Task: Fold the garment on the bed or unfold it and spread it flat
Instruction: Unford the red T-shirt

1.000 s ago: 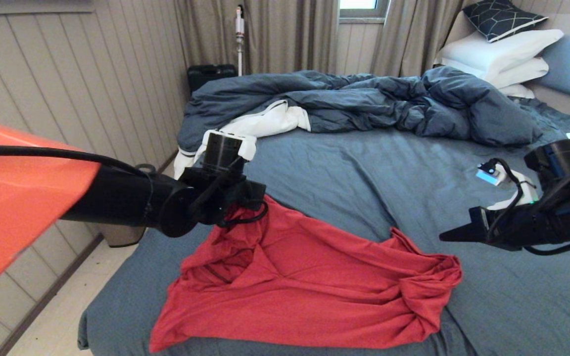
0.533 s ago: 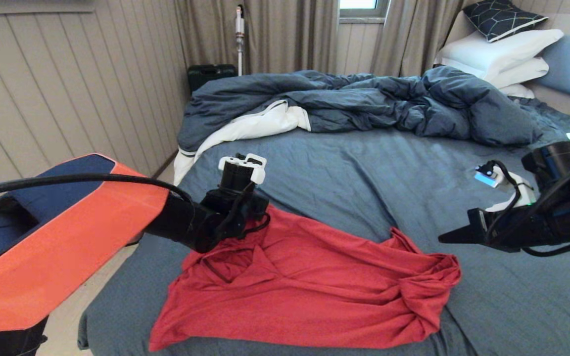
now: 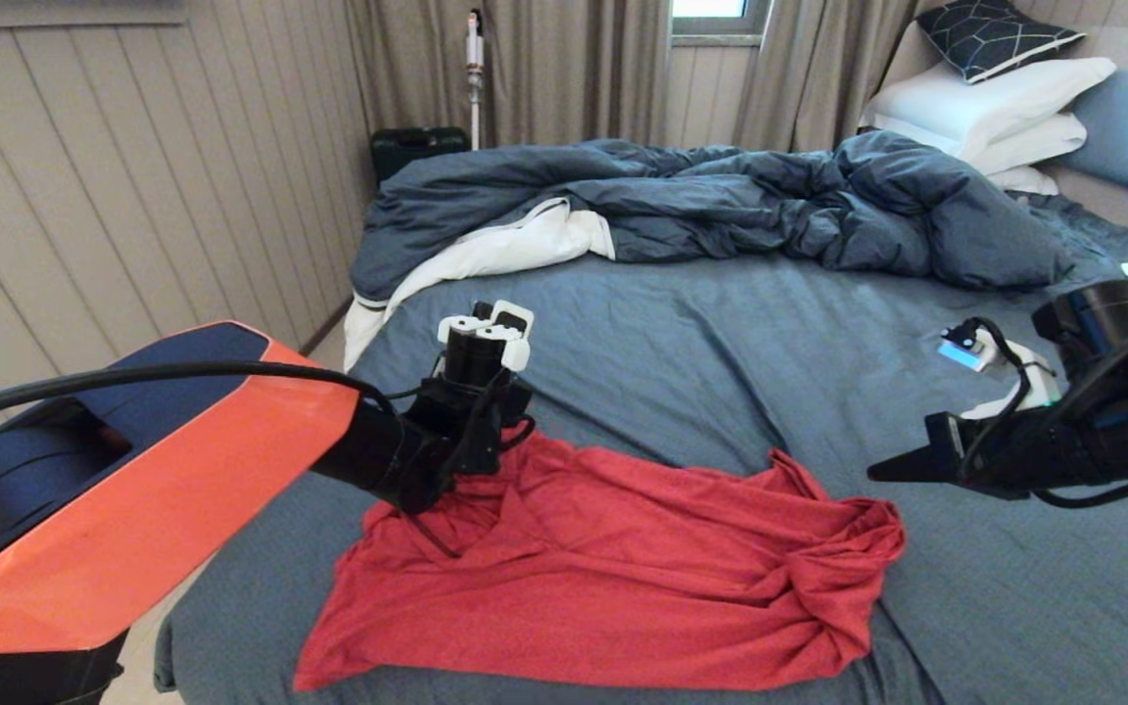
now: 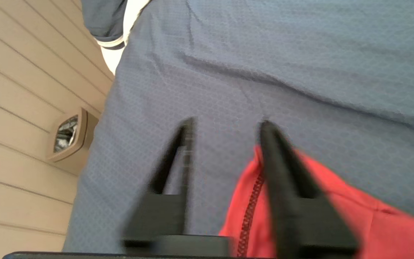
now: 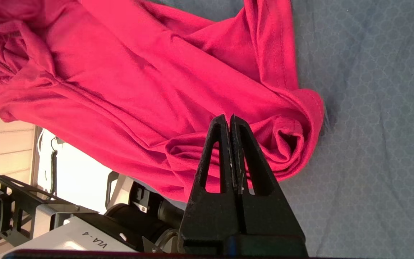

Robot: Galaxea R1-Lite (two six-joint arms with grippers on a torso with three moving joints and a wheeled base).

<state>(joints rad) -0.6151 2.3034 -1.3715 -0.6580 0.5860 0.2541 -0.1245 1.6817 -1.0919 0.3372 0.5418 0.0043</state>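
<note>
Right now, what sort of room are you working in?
Most likely a bedroom: a large bed with a rumpled duvet, stacked pillows at its head, and curtains behind.

bed (image 3: 721, 323), red garment (image 3: 603, 578), rumpled duvet (image 3: 721, 196), pillows (image 3: 995, 108)

We see the garment (image 3: 613, 578) lying crumpled on the bed (image 3: 721, 352), its right end twisted into a bunch. Our left gripper (image 3: 446, 490) presses down at its far left corner, while our right gripper (image 3: 882, 470) hangs above the sheet just right of it, fingers together.
</note>
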